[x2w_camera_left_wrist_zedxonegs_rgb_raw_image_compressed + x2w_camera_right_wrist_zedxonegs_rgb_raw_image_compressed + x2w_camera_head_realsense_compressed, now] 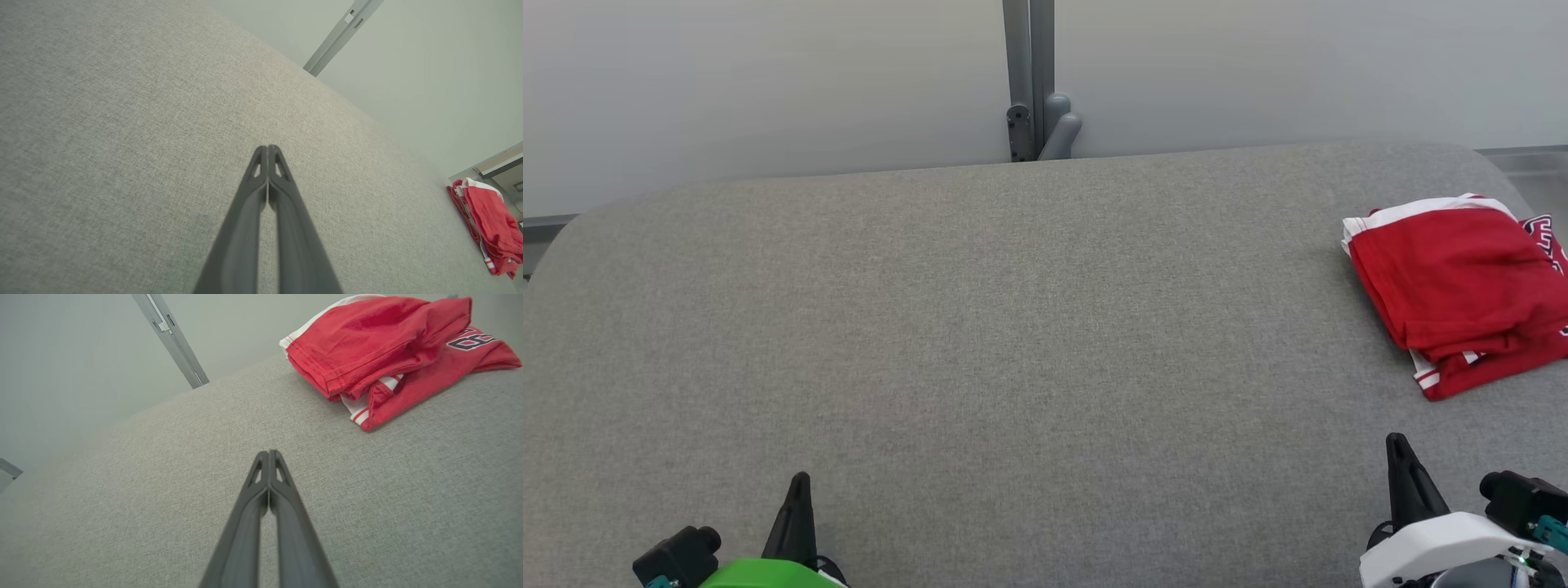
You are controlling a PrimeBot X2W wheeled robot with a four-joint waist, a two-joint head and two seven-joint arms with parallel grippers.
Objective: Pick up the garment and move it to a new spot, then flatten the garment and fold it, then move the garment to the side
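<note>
Pinched tight, empty: left pincer, right pincer. Risk of nudging folded garment off counter near right edge; loose layers might unfold.

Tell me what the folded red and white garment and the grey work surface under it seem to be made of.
Folded red and white garment: thin, matte knit cloth, perhaps a sports jersey; soft creases and stitched hems suggest it. The fibre is unclear. Grey work surface: matte, woven, upholstery-type fabric; a fine flecked weave shows close up.
</note>
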